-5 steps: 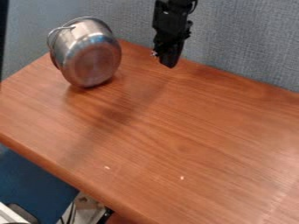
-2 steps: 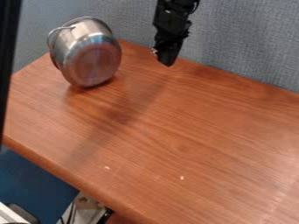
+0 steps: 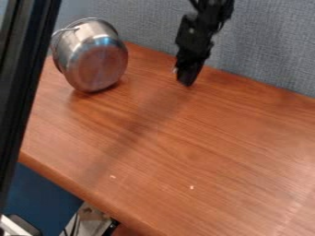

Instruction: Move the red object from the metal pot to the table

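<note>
The metal pot [image 3: 90, 55] lies tipped on its side at the back left of the table [image 3: 185, 157], with its shiny base turned toward the camera. No red object shows anywhere; the pot's inside is hidden from this view. My gripper [image 3: 186, 77] hangs to the right of the pot, well apart from it, pointing steeply down with its tips close above the wood near the table's back edge. Its dark fingers are shut, and nothing can be seen between them.
A dark slanted bar [image 3: 28, 83] crosses the left side of the picture in the foreground. A grey-blue wall [image 3: 271, 37] stands behind the table. The rounded front edge [image 3: 74, 189] of the table runs diagonally at the lower left.
My gripper has dropped lower and shifted right, ending near the tabletop. The dark bar at the left has swung further into view. The pot has not moved.
</note>
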`<state>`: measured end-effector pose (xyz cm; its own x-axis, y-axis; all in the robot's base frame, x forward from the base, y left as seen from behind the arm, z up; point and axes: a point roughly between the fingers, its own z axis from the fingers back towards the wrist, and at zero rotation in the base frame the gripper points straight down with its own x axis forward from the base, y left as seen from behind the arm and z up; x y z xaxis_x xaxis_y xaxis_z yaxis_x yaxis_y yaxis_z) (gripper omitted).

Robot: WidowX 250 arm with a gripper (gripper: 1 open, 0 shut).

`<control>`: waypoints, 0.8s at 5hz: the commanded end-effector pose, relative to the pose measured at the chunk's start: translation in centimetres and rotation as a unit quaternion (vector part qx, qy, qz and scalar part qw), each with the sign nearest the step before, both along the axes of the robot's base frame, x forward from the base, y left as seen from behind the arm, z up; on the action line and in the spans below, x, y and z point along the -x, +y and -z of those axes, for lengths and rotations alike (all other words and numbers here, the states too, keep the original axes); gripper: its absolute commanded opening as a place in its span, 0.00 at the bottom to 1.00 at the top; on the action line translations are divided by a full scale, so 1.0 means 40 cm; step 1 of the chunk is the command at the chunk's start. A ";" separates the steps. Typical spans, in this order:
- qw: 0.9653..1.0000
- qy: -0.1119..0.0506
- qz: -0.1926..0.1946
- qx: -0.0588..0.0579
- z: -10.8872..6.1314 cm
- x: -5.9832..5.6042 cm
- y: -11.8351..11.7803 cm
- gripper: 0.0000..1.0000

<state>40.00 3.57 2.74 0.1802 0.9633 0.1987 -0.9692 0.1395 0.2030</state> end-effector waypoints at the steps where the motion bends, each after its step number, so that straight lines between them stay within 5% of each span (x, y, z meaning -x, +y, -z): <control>1: 0.998 -0.049 0.022 -0.015 -0.123 0.011 0.005 0.00; 4: 0.995 -0.058 0.078 0.012 -0.010 -0.011 -0.054 0.00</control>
